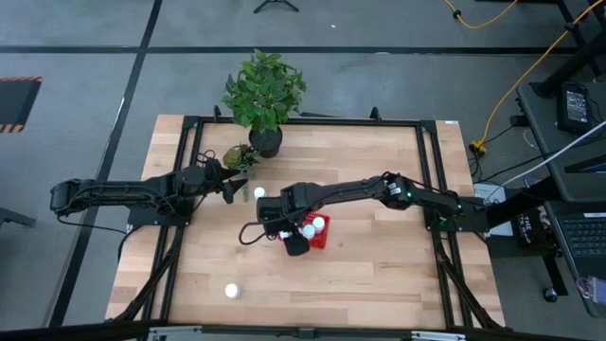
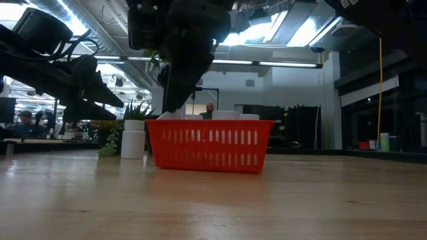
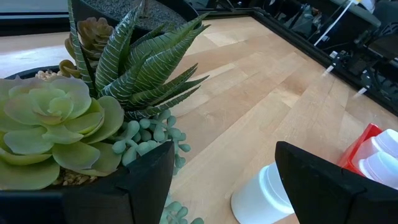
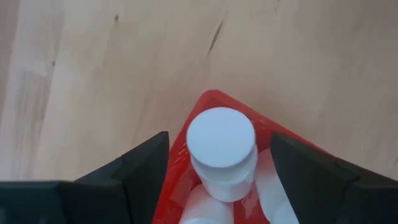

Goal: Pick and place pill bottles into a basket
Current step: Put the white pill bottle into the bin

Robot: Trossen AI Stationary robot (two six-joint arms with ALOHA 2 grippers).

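The red mesh basket (image 1: 319, 237) stands mid-table and holds several white pill bottles (image 1: 319, 224). My right gripper (image 4: 219, 140) is open above the basket's left end (image 2: 177, 100). Its fingers stand on either side of a capped bottle (image 4: 221, 149) in the basket's corner, with a gap on each side. My left gripper (image 1: 230, 187) is open and empty, level above the table, left of a bottle standing upright on the table (image 1: 259, 193). That bottle also shows in the left wrist view (image 3: 264, 196) and the low view (image 2: 133, 140). Another bottle (image 1: 231, 292) stands near the front edge.
A leafy plant in a black pot (image 1: 265, 140) stands at the far edge. A small pot of succulents (image 3: 56, 124) is close beside my left gripper. Bare wood lies right of the basket (image 1: 379, 256) and along the front.
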